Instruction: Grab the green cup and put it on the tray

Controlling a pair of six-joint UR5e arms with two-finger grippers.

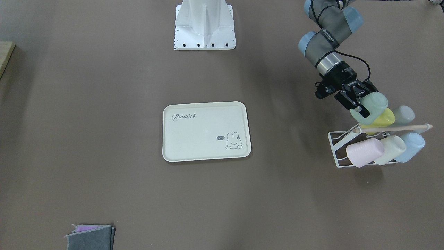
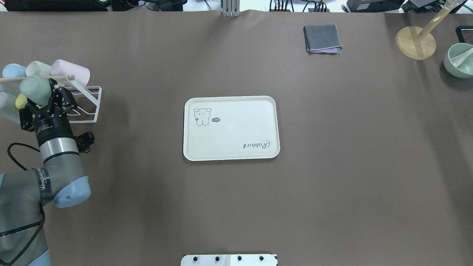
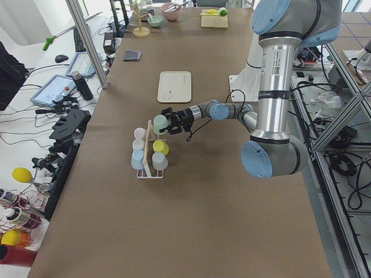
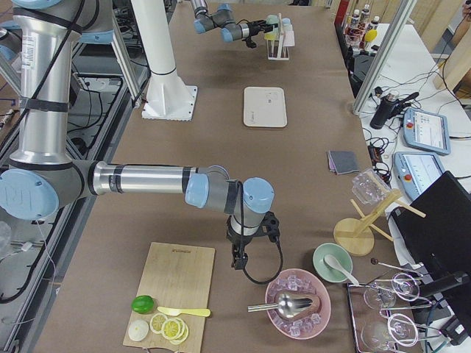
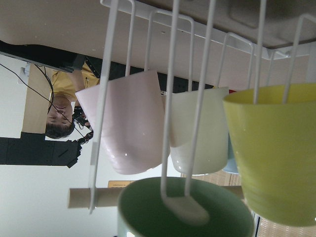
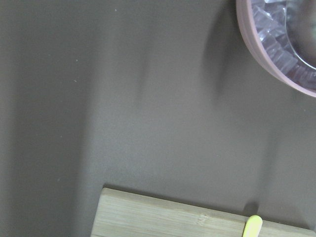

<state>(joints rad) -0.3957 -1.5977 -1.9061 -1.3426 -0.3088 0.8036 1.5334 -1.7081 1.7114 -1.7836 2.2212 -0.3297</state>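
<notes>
In the front-facing view, a small matte mint-green plastic tumbler, the green cup (image 1: 376, 103), is seen tilted above a white wire cup rack (image 1: 338, 147). It is pinched near its mouth by the left gripper (image 1: 366, 101). The flat cream-white rectangular tray (image 1: 206, 131) with the rabbit drawing lies well apart from it, at the middle of the brown table (image 1: 104, 104).

From overhead, the green cup (image 2: 34, 89) is shown between the black fingers (image 2: 61, 96), just beside the rack's wooden dowel (image 2: 11, 79). The tray (image 2: 231, 127) holds nothing.

In the exterior left view, the green cup (image 3: 160, 123) is held over the rack.

In the exterior right view, the right gripper (image 4: 238, 259) is pointed down between a wooden cutting board (image 4: 173, 283) and a pink bowl of ice (image 4: 298, 303). Whether its fingers are spread or pressed together cannot be told.

In the left wrist view, a white wire prong (image 5: 190, 148) reaches into the cup's dark mouth (image 5: 148, 210). A pale pink cup (image 5: 126, 128) and a yellow-green cup (image 5: 274, 153) hang behind.

In the right wrist view, only table, board corner (image 6: 197, 217) and bowl rim (image 6: 266, 59) are shown.
</notes>
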